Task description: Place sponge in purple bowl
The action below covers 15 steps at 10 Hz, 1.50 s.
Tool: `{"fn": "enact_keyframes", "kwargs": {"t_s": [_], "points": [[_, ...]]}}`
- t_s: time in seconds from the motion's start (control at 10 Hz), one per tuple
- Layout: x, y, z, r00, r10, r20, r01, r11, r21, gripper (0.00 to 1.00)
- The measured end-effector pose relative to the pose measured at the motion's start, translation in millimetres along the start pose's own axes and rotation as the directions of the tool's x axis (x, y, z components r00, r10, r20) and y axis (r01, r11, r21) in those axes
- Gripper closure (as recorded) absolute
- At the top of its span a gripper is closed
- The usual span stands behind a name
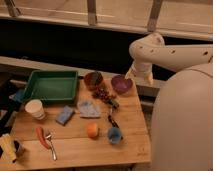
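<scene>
The sponge (64,114) is a small blue-grey block lying on the wooden table (75,150), left of centre and just below the green tray. The purple bowl (121,83) stands at the table's far right edge, next to a brown bowl (93,79). My white arm bends down from the upper right. My gripper (141,76) hangs at its end, just right of the purple bowl and off the table's edge, far from the sponge.
A green tray (50,86) sits at the back left. A white cup (34,108), a grey-blue cloth (89,108), a dark bunch (103,95), an orange (92,130), a blue cup (114,135), a red sausage (41,136) and a fork (50,145) lie on the table. My white body (182,125) fills the right side.
</scene>
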Motion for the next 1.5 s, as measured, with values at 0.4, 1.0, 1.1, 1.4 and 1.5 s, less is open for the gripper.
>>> {"fn": "enact_keyframes", "kwargs": {"t_s": [0.4,1.0,1.1,1.4,1.5], "points": [[0,0,0,1.0,-0.001,0.001,0.001,1.0,-0.004,0.2],[9,90,-21,0.98,-0.178,0.086,0.183,0.982,-0.043,0.2],[18,122,-27,0.972,-0.215,0.097,0.222,0.973,-0.063,0.2],[39,190,-41,0.949,-0.294,0.114,0.307,0.944,-0.118,0.2],[53,218,-47,0.935,-0.335,0.115,0.349,0.926,-0.145,0.2]]}}
